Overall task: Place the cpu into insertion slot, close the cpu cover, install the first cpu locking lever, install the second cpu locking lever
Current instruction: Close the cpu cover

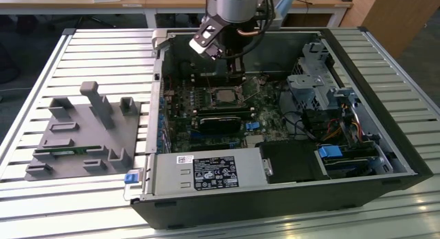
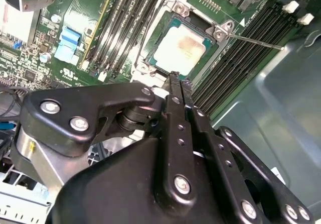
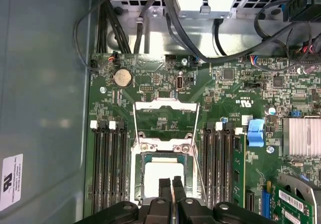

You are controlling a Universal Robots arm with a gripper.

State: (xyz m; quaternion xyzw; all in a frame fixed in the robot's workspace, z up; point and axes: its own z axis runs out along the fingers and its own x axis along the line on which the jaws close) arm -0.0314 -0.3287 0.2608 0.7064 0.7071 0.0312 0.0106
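- Far off to the exterior view's left of the small square silver-rimmed insertion slot [image 3: 136, 181], outside the open black computer case [image 1: 275, 203], I see a grey moulded fixture block [image 1: 82, 138] with upright posts. It sits on the slatted metal table [image 1: 103, 53].
- Just beside the insertion slot, on its camera side in the exterior view, lies a large black rectangular card [image 1: 220, 121] (not the part I am after).
- Long narrow black memory slots [image 3: 108, 169] flank the insertion slot on both sides in the first wrist view.
- The flat square cpu [image 1: 225, 97] with its dull silver-grey face is seated inside the insertion slot, lying level; both wrist views show it there [image 2: 183, 48] [image 3: 159, 174].
- The thin silvery windowed cpu cover [image 3: 165, 104] stands swung open off the insertion slot at its hinge edge, and green board shows through its window.
- A thin metal lever rod [image 3: 134, 126] runs along each side of the open cover; neither is latched over the insertion slot.
- The black two-fingered gripper [image 1: 232, 82] hangs directly over the insertion slot, at the edge opposite the cover hinge [image 3: 171, 183] [image 2: 176, 78]. Its fingers [image 3: 164, 186] are nearly closed with a narrow gap between them. Whether they touch the cpu I cannot tell.
- Well to the exterior view's right of the insertion slot stands a grey metal drive cage [image 1: 316, 84], inside the case.
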